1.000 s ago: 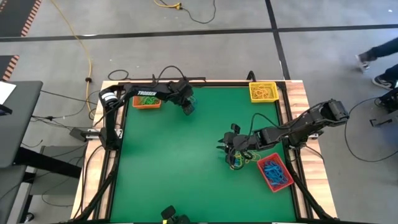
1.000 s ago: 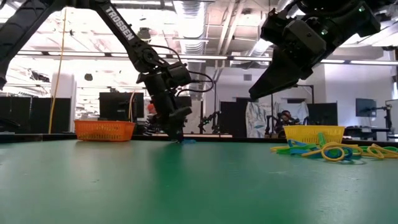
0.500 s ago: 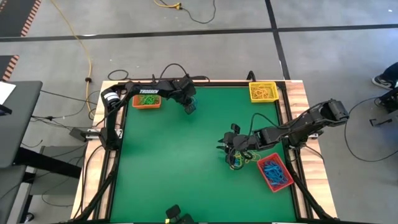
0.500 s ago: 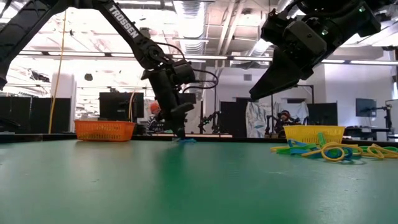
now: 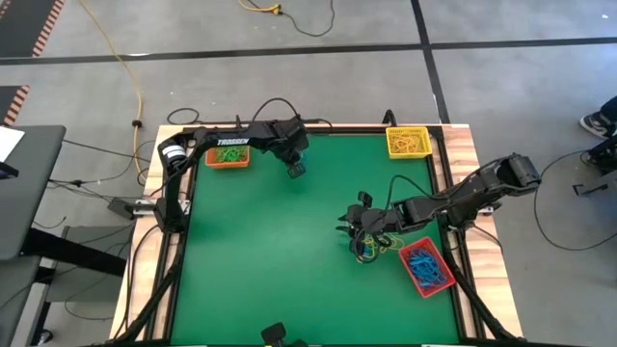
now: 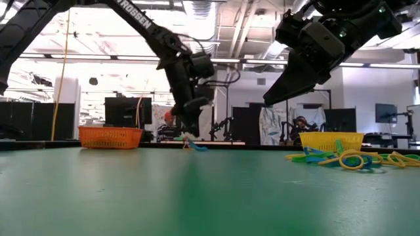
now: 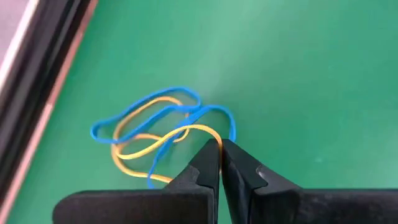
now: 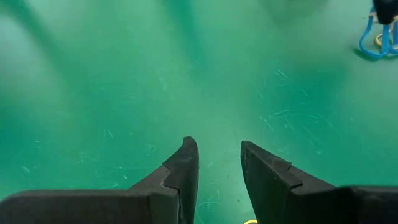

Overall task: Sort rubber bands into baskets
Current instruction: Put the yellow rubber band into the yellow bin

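- Left gripper (image 7: 219, 152), far side near the orange basket (image 5: 228, 155), pinches tangled blue and yellow bands (image 7: 163, 134); lift slowly so they separate.
- Right gripper (image 8: 219, 163) hangs spread above the pile (image 5: 371, 247).

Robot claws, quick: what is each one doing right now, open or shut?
Left gripper: shut, pinching tangled blue and yellow rubber bands off the green table.
Right gripper: open, holding nothing, above the table.

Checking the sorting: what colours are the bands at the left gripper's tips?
Blue and yellow rubber bands, clearest in the left wrist view.
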